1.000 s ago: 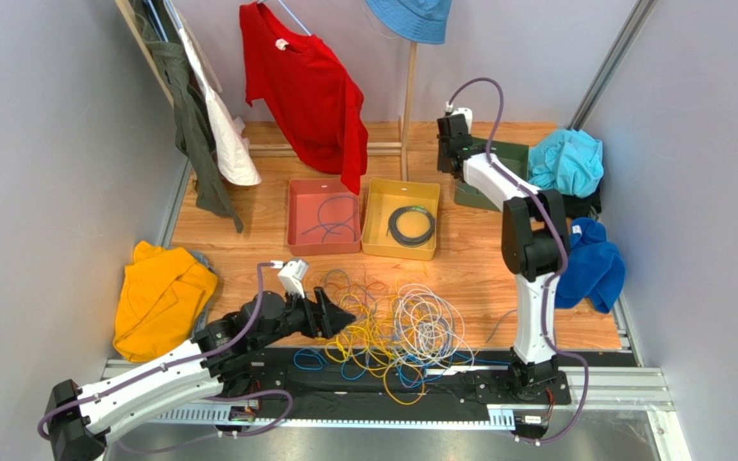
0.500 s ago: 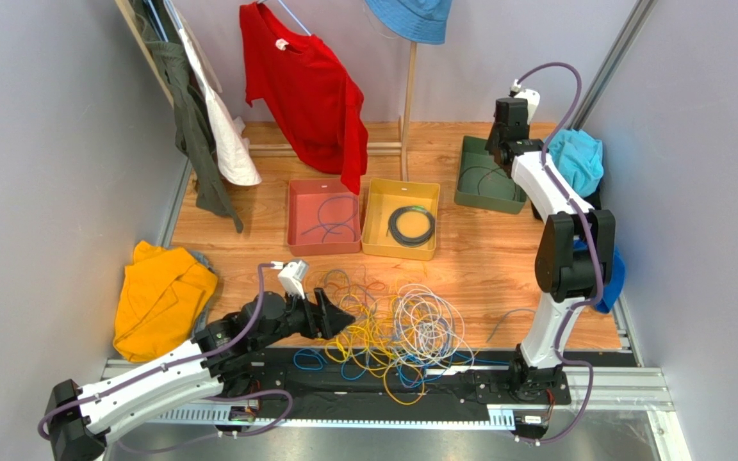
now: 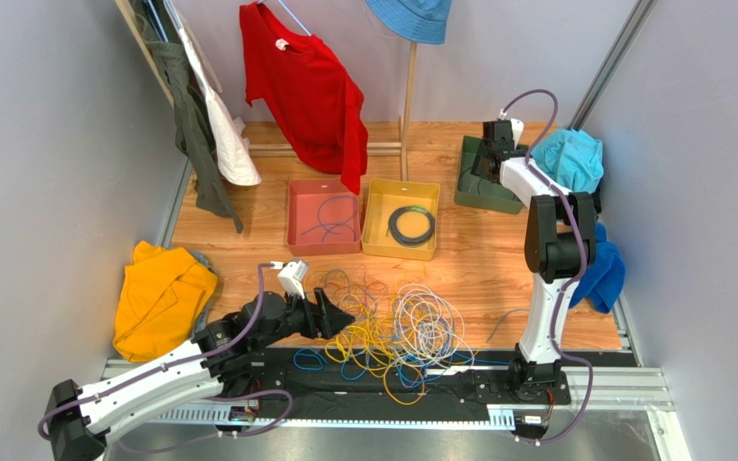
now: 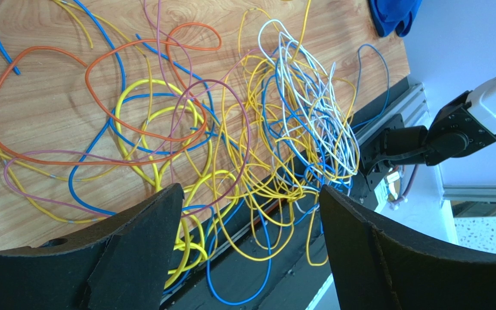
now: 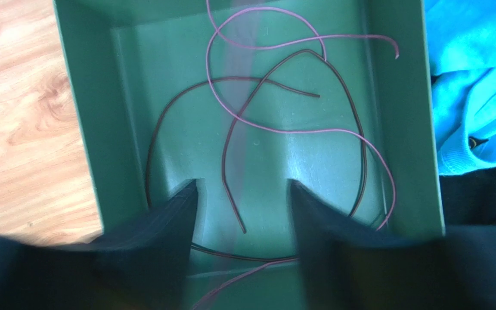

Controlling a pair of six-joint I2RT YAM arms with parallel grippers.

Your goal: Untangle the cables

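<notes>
The cables [image 3: 392, 331] lie in a loose tangle of yellow, blue, white, orange and purple loops [image 4: 231, 129] at the table's near edge, some spilling over the black rail. My left gripper [image 3: 349, 322] [image 4: 250, 190] hovers open at the tangle's left side, with nothing between its fingers. My right gripper [image 3: 485, 165] [image 5: 243, 184] is open above the green tray [image 3: 484, 197] [image 5: 82, 97] at the far right. A pink-purple cable [image 5: 283, 129] and a dark cable [image 5: 231, 148] lie loose on the tray's floor, free of the fingers.
A red tray [image 3: 295, 216] holds a blue-purple cable, and a yellow tray [image 3: 375, 226] holds a black coil [image 3: 411, 226]. Orange cloth [image 3: 156, 293] lies at the left; blue [image 3: 599, 274] and turquoise [image 3: 567, 158] cloth at the right. A red shirt [image 3: 305, 86] hangs at the back.
The right arm shifted right from the green tray's left edge to over the tray. Its gripper went from shut to open, and the purple cable now lies in the tray. Left arm unmoved.
</notes>
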